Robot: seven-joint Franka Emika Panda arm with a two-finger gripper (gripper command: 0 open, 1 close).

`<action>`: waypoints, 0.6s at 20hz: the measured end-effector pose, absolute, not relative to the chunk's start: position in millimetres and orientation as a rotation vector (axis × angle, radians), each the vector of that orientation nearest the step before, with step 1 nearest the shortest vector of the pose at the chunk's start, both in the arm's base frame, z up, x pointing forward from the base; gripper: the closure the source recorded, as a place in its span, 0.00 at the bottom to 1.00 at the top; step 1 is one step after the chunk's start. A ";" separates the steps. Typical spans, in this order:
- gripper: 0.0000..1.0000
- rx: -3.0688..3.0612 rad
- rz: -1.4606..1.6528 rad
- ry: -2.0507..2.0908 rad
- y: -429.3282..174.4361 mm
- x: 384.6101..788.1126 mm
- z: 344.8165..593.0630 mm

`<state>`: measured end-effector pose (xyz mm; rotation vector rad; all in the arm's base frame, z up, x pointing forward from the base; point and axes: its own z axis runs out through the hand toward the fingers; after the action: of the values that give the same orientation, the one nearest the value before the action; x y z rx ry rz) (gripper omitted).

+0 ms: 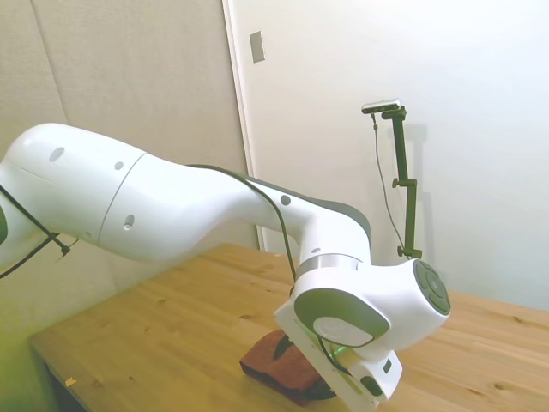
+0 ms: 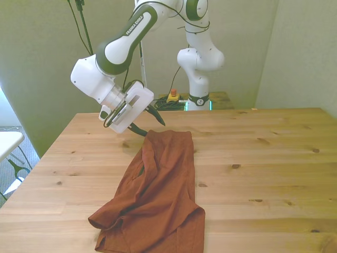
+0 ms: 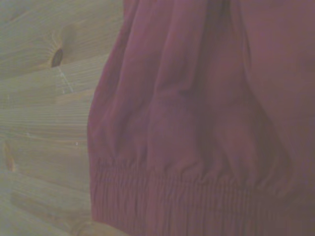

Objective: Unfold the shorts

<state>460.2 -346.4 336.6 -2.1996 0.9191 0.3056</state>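
Hovering hand (image 2: 151,125), fingers spread and empty, just off the waistband end of shorts (image 2: 158,190). Lying folded lengthwise on table (image 2: 263,174), stretching away from hand. Unfolding not yet started.

Shorts (image 1: 276,365) half behind arm

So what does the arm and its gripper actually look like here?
The arm is glossy white with dark grey joint bands and white "FRANKA EMIKA" lettering along one link. A black cable runs along its outside. The gripper has a boxy white body with dark, slim jaws. Its base carries a round "2" label.
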 end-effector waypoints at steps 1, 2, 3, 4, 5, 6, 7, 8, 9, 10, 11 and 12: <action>1.00 -2.198 0.304 0.918 -348.7 460.1 334.1; 1.00 -2.195 0.303 0.919 -350.7 460.0 331.9; 1.00 -2.191 0.297 0.920 -352.9 461.3 331.2; 1.00 -2.186 0.287 0.921 -354.7 463.4 331.5; 1.00 -2.187 0.283 0.919 -355.8 465.1 331.1; 1.00 -2.188 0.281 0.916 -356.2 465.6 330.4; 1.00 -2.189 0.281 0.913 -356.0 466.0 329.5; 1.00 -2.189 0.281 0.911 -355.7 466.2 329.4; 1.00 -2.190 0.281 0.910 -355.5 466.5 329.2; 1.00 -2.190 0.281 0.910 -355.3 466.6 329.0; 1.00 -2.189 0.282 0.909 -355.1 466.7 328.4; 1.00 -2.189 0.284 0.909 -354.8 467.0 327.2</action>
<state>467.0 -354.8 327.2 -2.1890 0.9091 0.2843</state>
